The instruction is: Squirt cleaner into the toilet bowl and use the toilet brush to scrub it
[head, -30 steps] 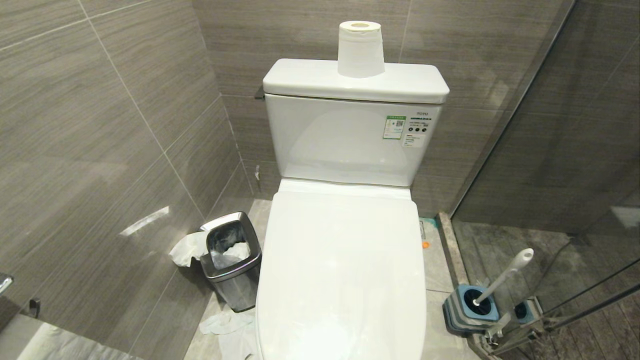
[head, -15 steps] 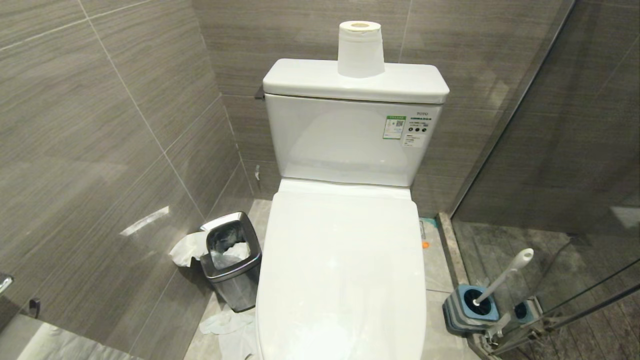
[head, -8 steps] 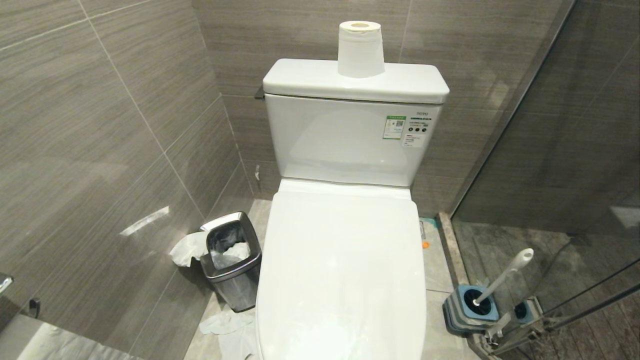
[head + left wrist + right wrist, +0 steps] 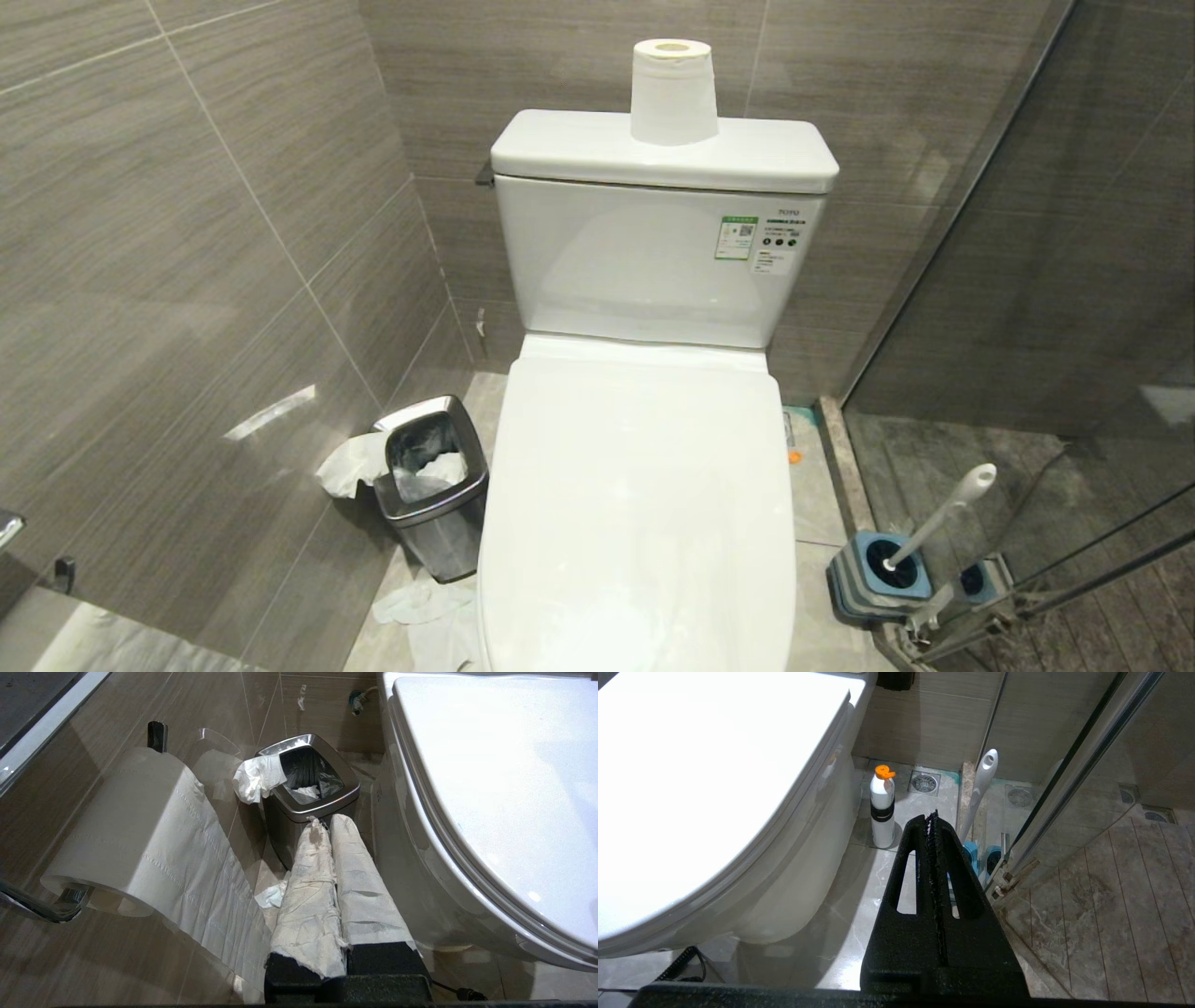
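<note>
The right gripper is clenched on nothing, its two black fingers pressed together along their toothed edges, and it hangs low beside the toilet with its tips directed toward the floor corner where the tools stand. Just beyond the tips, the toilet brush stands in its blue-and-grey holder against the glass partition, handle leaning upward and free of obstruction, a placement that suits a grasp from this side. Near it, close against the toilet base, stands a white bottle with an orange cap, upright; judged from the task, this is the cleaner container, though no liquid is visible. The left gripper is likewise clenched and empty, its fingers wrapped in white paper or cloth, probably as padding or protection. It points toward the steel waste bin, which sits on the floor on the toilet's other side, with a wall-mounted paper roll nearby. The toilet bowl is covered: its lid is down flat over the seat, so the basin is not accessible. A spare paper roll rests on the tank. No step is yet done; the lid presumably requires lifting first
</note>
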Robot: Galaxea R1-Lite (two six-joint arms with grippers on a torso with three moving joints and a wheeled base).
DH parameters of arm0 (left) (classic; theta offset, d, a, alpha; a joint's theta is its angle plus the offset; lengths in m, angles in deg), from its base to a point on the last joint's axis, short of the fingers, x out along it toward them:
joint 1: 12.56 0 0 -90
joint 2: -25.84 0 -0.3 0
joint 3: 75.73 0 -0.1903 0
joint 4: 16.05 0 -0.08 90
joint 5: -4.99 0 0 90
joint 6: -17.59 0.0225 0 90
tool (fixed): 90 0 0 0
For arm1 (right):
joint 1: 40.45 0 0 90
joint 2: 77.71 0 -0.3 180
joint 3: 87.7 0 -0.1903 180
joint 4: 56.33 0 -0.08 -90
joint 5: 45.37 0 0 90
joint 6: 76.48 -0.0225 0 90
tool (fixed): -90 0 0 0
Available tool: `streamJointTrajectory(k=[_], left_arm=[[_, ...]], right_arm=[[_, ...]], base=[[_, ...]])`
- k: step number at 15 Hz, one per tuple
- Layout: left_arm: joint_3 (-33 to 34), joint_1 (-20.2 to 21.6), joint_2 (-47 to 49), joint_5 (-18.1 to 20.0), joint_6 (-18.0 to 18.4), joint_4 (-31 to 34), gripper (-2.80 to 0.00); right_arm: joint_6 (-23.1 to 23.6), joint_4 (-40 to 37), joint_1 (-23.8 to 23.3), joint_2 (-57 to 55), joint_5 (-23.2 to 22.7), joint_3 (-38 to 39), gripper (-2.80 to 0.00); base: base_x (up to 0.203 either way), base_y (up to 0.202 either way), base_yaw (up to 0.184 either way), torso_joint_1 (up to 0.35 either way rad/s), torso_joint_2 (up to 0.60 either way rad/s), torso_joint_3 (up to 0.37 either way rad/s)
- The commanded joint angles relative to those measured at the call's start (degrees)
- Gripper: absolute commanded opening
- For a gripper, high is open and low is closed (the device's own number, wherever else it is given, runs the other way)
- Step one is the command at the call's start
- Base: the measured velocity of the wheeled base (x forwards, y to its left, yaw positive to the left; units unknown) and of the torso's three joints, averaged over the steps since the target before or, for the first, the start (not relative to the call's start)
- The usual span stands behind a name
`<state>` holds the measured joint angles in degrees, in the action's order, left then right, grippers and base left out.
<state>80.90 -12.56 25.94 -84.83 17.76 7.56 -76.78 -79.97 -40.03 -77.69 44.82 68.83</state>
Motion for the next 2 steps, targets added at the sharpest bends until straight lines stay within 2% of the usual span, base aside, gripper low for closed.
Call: streamJointTrajectory(k=[1,2], left_arm=[[0.1,0.0,0.1,0.0,0.0,0.0,-2.8],[0.1,0.0,0.1,0.0,0.0,0.0,-2.8]], right_arm=[[-0.1,0.0,0.0,0.0,0.1,0.0,-2.8],[-0.1,0.0,0.0,0.0,0.0,0.0,-2.8]], base=[[0.0,0.0,0.0,0.0,0.0,0.0],[0.0,0.0,0.0,0.0,0.0,0.0]])
